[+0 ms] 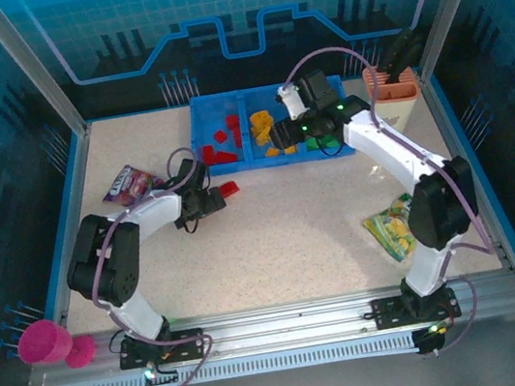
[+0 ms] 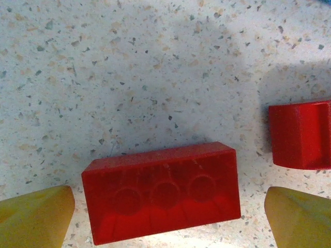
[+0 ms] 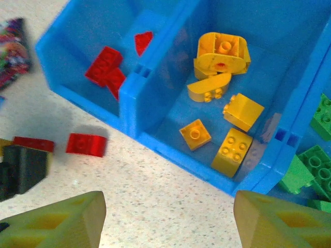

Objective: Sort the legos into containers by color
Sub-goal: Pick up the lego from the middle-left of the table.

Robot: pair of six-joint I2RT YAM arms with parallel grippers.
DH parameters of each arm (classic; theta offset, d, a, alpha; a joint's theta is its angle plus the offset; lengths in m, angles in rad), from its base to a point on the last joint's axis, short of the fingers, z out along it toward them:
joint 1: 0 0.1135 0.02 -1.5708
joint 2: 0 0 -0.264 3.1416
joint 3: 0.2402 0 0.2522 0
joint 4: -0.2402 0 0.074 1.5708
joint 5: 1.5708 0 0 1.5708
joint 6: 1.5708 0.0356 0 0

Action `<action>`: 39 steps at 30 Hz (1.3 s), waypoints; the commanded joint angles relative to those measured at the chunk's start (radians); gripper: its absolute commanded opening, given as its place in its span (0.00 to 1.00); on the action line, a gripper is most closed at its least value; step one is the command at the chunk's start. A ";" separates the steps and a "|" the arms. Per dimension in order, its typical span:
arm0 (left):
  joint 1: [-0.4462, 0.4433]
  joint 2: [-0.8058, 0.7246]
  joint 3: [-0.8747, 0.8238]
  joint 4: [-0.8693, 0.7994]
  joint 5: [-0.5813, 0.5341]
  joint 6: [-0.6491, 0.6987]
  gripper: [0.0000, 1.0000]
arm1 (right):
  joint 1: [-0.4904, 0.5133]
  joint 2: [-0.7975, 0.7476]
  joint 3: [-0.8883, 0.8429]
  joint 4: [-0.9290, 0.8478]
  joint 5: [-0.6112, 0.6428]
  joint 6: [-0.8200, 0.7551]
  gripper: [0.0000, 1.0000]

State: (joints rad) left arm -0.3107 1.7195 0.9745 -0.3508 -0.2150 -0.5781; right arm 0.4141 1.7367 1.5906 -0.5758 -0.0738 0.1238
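We hold our left gripper point(image 2: 168, 214) released, wide astride a red brick point(image 2: 161, 191) on the bench point(image 2: 155, 62), near-left of the blue bin point(image 3: 132, 98); our right gripper point(image 3: 168, 219) hangs released, empty, over the bin's near wall by yellow bricks point(image 3: 232, 152)

Your red brick point(image 2: 161, 194) looks like glossy plastic. The speckled tabletop point(image 2: 155, 77) is matt, the blue bin point(image 3: 155, 106) smooth plastic.
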 commanded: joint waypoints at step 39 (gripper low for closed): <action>-0.039 -0.117 0.227 -0.099 -0.087 0.122 0.50 | 0.011 -0.231 -0.273 0.000 -0.022 0.063 0.68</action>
State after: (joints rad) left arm -0.3389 1.6245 1.1419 -0.4389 -0.2916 -0.5034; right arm 0.4141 1.5543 1.3357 -0.5751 -0.1055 0.1757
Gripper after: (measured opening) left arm 0.640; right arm 0.683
